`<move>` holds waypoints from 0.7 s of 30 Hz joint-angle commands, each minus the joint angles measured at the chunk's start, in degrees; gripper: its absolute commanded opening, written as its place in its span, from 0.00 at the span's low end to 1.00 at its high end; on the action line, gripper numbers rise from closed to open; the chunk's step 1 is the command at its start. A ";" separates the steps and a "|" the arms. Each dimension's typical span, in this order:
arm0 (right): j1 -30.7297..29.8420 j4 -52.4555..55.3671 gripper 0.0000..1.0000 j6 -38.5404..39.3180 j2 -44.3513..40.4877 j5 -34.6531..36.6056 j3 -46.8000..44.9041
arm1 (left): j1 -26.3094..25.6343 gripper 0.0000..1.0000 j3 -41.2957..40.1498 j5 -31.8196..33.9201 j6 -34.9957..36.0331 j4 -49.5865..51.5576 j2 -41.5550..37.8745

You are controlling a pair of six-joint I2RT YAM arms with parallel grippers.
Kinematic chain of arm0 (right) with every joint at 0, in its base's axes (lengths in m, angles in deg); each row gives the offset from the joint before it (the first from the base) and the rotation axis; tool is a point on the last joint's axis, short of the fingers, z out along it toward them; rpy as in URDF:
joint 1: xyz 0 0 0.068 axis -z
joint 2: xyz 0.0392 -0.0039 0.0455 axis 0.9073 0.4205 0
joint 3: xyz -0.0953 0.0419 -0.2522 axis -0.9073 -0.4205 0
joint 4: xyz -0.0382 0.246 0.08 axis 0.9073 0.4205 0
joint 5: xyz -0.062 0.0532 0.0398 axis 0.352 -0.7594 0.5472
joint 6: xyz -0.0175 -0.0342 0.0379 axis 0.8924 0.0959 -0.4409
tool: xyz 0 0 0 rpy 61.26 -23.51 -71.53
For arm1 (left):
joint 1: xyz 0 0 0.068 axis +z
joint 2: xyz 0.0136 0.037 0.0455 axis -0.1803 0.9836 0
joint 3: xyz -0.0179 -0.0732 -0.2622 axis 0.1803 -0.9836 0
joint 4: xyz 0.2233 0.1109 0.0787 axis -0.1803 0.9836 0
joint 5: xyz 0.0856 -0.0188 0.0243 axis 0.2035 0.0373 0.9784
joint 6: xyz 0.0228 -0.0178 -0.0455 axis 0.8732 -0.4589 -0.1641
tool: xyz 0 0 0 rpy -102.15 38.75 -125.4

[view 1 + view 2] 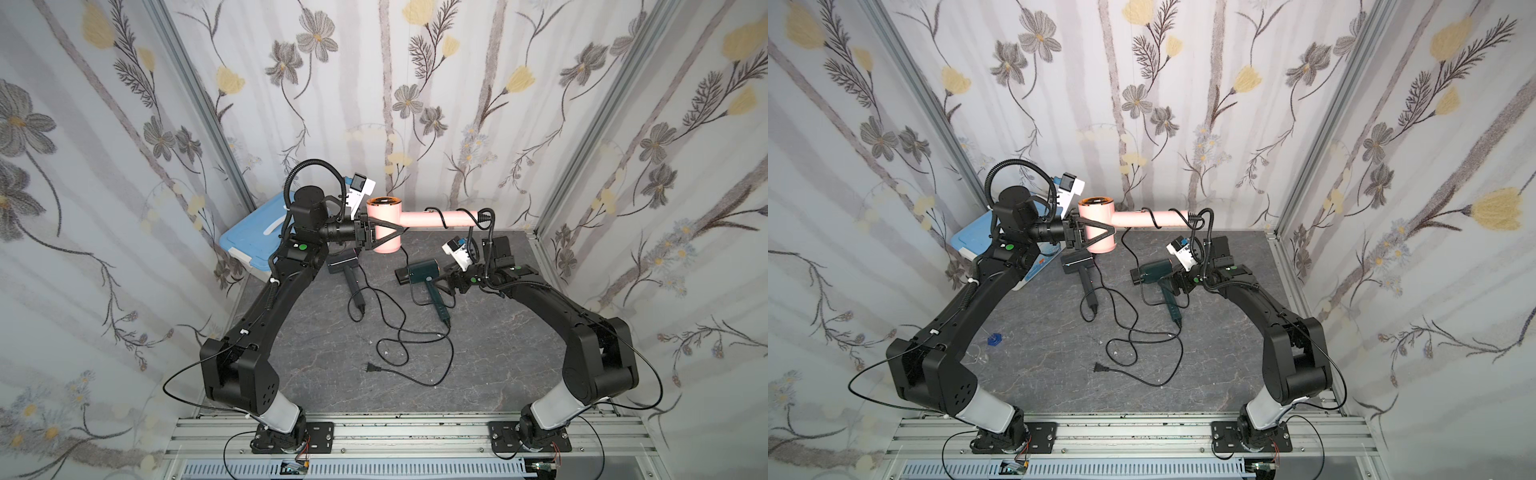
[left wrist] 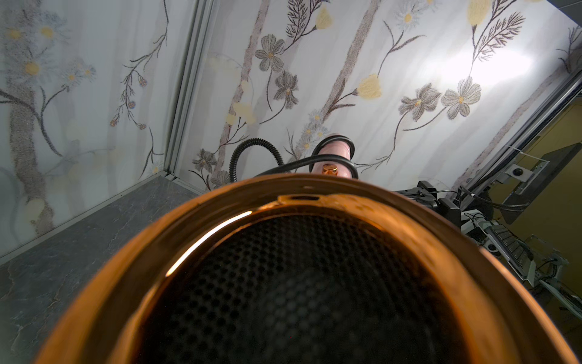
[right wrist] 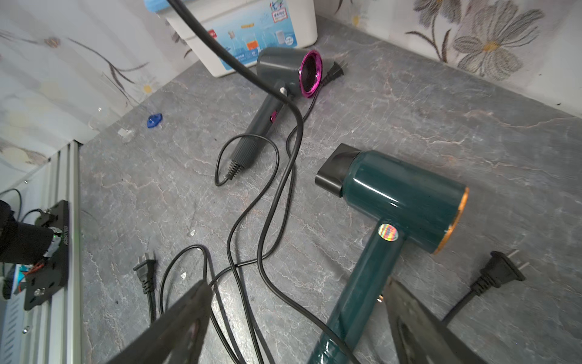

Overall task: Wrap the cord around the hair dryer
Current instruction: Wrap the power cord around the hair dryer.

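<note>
**Pink hair dryer** [image 1: 384, 226], clear of the table [image 1: 478, 374], barrel pinched between the jaws of the left gripper [image 1: 390, 232]. Handle [image 1: 440, 218] level, pointing toward the right arm. Presumably held so to leave the handle free all round for winding.

**Cord** [image 1: 444, 219] looped about the handle, then slack down to coils on the table.

**Right gripper** [image 3: 299, 331] low, fingers [image 3: 176, 331] spread wide, nothing pinched, just over the handle of a green dryer [image 3: 403, 198]. Hanging cord close beside it; pink dryer well above, nearer the left arm. Likely placed to take up the slack.

**Beyond:** grey dryer [image 3: 277, 66], blue-lidded box [image 1: 253, 237].
</note>
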 commanded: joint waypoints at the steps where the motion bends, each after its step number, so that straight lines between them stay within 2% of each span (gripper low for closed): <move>1: -3.39 -3.13 0.87 -0.59 2.23 9.32 0.47 | 0.00 0.00 0.46 0.48 -0.54 -4.23 -0.59; 6: -7.96 -2.76 0.83 -1.37 5.06 12.12 0.92 | -0.05 0.00 0.37 0.67 -0.74 -4.40 -0.96; 15: -13.19 -2.41 0.67 -3.61 11.45 16.24 3.12 | -0.07 0.00 0.11 0.78 -0.96 -4.58 -1.43; 19: -13.35 -3.24 0.55 -4.56 12.04 16.17 2.49 | -0.01 0.00 0.28 0.87 -0.95 -4.49 -1.62; 21: -13.38 -3.49 0.42 -4.67 11.87 16.03 1.98 | -0.04 0.00 0.28 1.12 -0.80 -4.49 -1.65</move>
